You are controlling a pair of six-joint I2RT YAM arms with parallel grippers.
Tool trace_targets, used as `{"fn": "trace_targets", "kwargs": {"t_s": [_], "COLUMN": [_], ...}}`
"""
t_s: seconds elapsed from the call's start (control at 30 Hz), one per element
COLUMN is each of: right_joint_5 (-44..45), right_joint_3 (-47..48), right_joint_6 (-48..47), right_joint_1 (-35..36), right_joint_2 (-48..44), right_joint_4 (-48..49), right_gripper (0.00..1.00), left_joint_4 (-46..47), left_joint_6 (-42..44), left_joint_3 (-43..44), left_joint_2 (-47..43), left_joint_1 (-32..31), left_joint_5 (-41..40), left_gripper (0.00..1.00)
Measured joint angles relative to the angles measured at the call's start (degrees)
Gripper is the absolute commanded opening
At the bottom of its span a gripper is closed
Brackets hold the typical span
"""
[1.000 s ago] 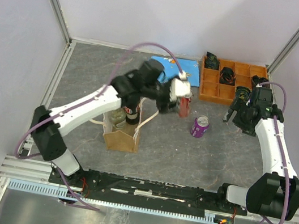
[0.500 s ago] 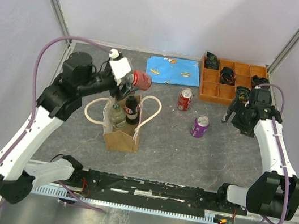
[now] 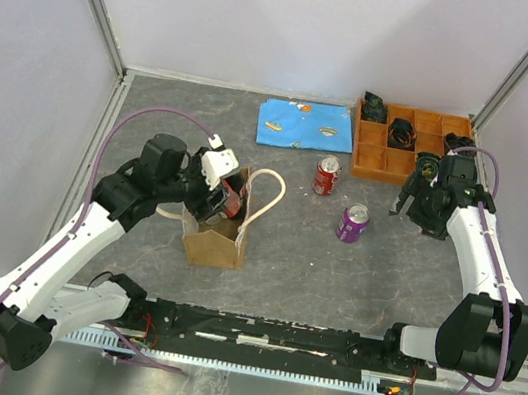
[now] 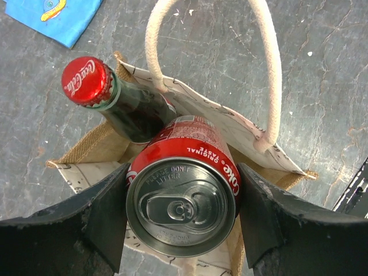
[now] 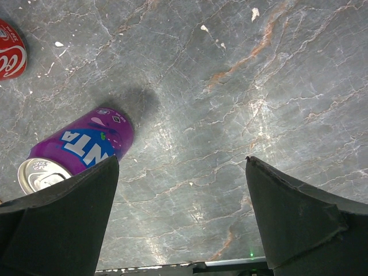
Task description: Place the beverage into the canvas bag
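My left gripper [image 3: 220,200] is shut on a red Coke can [image 4: 183,206] and holds it tilted at the mouth of the canvas bag [image 3: 214,246]. In the left wrist view the can is squeezed between both fingers [image 4: 98,218], with the bag's pale speckled rim [image 4: 227,123] below it. A Coke bottle [image 4: 121,98] with a red cap stands inside the bag beside the can. A second red can [image 3: 326,176] and a purple Fanta can [image 3: 353,222] stand on the table. My right gripper [image 3: 408,203] is open and empty above bare table, right of the Fanta can [image 5: 75,150].
A blue cloth [image 3: 305,124] lies at the back middle. An orange compartment tray [image 3: 410,141] with dark small parts sits at the back right, close to my right arm. The bag's cream handles [image 3: 266,196] loop out to its left and right.
My left arm swung left from the cans with the red can in its grip, then lowered it to the bag's mouth. The right arm has barely moved.
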Motion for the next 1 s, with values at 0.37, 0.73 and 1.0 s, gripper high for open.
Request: {"fn": "trace_targets", "kwargs": {"t_s": [0.37, 0.73, 1.0], "right_joint_5": [0.7, 0.9, 0.9], "right_joint_3": [0.0, 0.5, 0.5], "right_joint_6": [-0.7, -1.3, -1.3], "right_joint_1": [0.0, 0.0, 0.0], "right_joint_2": [0.0, 0.0, 0.0], "right_joint_4": [-1.1, -1.6, -1.6], "right_gripper": [0.99, 0.99, 0.99], "left_joint_4": [6.7, 11.8, 16.1], "left_joint_6": [-3.1, -4.9, -5.7], "left_joint_3": [-6.7, -10.4, -13.4], "left_joint_2": [4.3, 6.5, 7.8], "left_joint_1": [0.0, -0.1, -0.6], "left_joint_5": [1.0, 1.1, 1.0], "left_gripper": [0.03, 0.03, 0.03]}}
